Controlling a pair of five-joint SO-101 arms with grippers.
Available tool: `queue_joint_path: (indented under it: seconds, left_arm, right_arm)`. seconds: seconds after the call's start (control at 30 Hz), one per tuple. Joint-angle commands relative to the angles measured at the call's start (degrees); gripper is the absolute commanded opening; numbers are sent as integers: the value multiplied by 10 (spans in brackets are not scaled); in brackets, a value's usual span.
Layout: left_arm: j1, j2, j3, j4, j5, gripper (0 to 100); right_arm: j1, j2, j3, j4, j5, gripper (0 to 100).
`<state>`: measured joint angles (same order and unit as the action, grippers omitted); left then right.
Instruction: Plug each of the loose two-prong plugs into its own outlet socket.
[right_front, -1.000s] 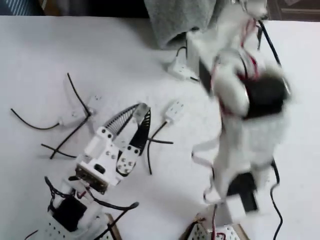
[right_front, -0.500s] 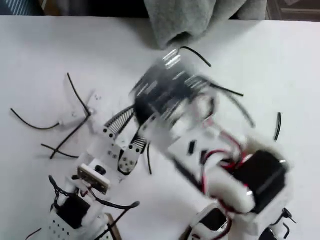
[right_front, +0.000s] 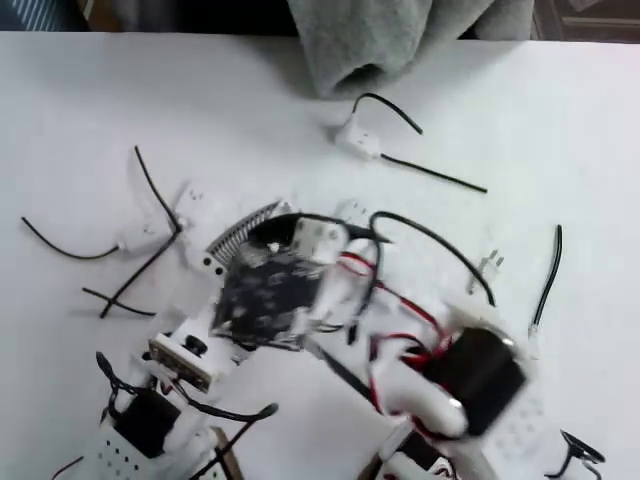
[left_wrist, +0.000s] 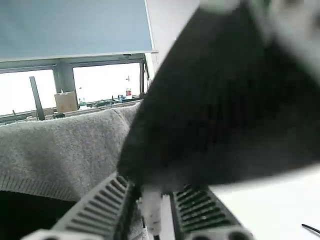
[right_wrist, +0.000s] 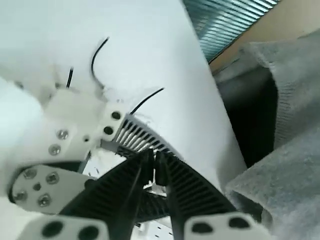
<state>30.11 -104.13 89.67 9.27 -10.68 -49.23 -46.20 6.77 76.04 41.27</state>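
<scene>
And the right gripper (right_wrist: 153, 156), fingers pinched almost together, looms over and half-masks the left gripper (left_wrist: 151, 194), which clamps a partly hidden white plug (left_wrist: 151, 217).

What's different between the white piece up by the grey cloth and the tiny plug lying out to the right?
The far piece looks bulkier; the small plug is slimmer. The small plug shows two bare prongs; the far piece shows none and trails a black cord. Both are white and lie loose on the table.
</scene>
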Motion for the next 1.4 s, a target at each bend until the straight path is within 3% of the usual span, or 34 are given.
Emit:
queue_joint_path:
  seconds: [0.0,0.3,0.67,0.93,1.23,1.37]
  left_arm:
    - [-4,-4,-16,-13,0,23]
    - [-4,-4,-18,-14,1,23]
    - [-6,-4,-38,-11,1,23]
    - [-6,-4,-36,-10,1,23]
    - [-6,-4,-22,-14,0,24]
    - [-6,-4,-22,-14,0,24]
  right_arm:
    - [9,-8,74,-53,87,19]
    - [148,-2,95,-125,94,19]
    - [291,-2,234,-364,95,19]
    - [262,-65,223,-335,91,19]
    - [100,-211,201,-247,90,19]
    - [73,-203,203,-240,90,19]
